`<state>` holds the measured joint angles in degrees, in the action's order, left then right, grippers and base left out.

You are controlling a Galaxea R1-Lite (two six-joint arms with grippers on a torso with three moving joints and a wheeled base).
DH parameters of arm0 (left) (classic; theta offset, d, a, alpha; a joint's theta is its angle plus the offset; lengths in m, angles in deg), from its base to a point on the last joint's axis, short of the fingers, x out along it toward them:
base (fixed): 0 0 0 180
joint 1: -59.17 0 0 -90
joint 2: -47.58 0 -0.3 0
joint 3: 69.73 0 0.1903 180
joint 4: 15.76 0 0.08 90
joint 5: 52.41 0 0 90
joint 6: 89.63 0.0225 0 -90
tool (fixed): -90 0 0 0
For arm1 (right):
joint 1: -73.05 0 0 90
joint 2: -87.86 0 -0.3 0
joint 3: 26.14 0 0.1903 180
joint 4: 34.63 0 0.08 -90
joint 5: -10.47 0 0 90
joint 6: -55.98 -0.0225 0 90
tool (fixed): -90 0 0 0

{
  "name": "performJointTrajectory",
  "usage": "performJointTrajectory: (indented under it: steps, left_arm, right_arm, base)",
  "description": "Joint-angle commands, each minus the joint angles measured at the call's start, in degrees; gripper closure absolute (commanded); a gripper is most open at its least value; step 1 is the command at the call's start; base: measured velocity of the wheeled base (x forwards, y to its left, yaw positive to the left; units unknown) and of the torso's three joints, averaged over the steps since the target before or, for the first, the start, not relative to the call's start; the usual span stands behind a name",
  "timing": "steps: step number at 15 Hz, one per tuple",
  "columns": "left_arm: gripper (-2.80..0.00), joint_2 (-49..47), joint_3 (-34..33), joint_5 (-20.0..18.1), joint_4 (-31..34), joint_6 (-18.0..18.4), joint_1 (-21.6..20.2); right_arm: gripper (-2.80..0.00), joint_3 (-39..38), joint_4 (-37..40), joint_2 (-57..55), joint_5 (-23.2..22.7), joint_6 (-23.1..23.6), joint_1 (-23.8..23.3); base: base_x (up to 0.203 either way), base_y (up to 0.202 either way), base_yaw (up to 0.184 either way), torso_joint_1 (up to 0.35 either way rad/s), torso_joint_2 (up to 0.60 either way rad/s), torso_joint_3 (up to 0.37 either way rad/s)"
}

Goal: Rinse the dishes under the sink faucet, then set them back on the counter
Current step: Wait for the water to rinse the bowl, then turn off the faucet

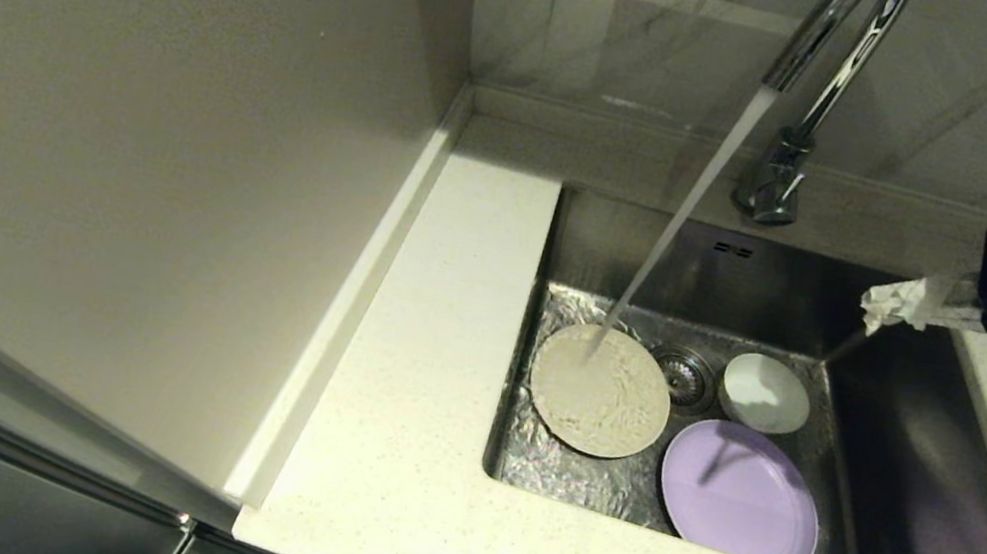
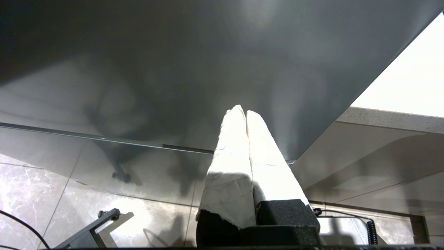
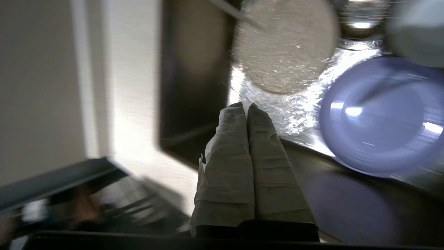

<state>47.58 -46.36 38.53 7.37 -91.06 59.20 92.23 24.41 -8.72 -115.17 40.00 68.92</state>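
**Water running over the cream plate, both grippers closed and empty**

The counter [image 1: 423, 387] wraps the sink [image 1: 926, 475] on the left, front and right. The sink is smaller than the beige-grey panel on the left in the head view, its floor wet and glinting. From the faucet [image 1: 801, 118] at the back edge a slanting stream of water [image 1: 681, 219] falls onto the far part of the cream plate [image 1: 600, 392], which lies flat on the left of the basin floor. The lavender plate [image 1: 740, 493] lies flat toward the front, just right of the cream one. The white bowl [image 1: 765, 393] stands upright behind it, with the drain strainer [image 1: 685, 372] between bowl and cream plate.

The right arm reaches in from the right edge, held above the sink's right rear corner and well clear of the dishes. Its right gripper [image 1: 876, 306] points leftward over the basin, wrapped fingers [image 3: 239, 156] pressed together, nothing between them.

The left gripper [image 2: 242, 113] is out of the head view, parked low beside a dark cabinet front over a tiled floor [image 2: 52, 194], its wrapped fingers likewise pressed together on nothing.
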Motion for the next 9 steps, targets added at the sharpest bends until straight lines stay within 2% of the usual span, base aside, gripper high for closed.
performJointTrajectory:
  steps: [1,4,7,9]
  left_arm:
    - [0.0,0.18,0.0,0.03,-0.02,0.01,-0.02]
    - [0.0,0.18,0.0,0.03,-0.02,0.02,-0.02]
    - [0.0,0.18,0.0,0.03,-0.02,-0.07,-0.02]
    - [0.0,0.18,0.0,0.03,-0.02,0.02,-0.02]
  right_arm:
    - [0.0,5.13,0.23,-6.95,-4.58,-1.33,0.0]
    - [0.0,7.01,0.19,-9.88,-5.21,5.12,0.0]
    - [0.0,9.65,-0.22,-11.71,-5.32,5.66,0.0]
    - [0.0,10.32,-0.24,-12.21,-7.25,5.86,-0.48]
  base:
    - [0.0,0.0,0.0,0.0,0.0,0.0]
    - [0.0,0.0,0.0,0.0,0.0,0.0]
    - [0.0,0.0,0.0,0.0,0.0,0.0]
    - [0.0,0.0,0.0,0.0,0.0,0.0]
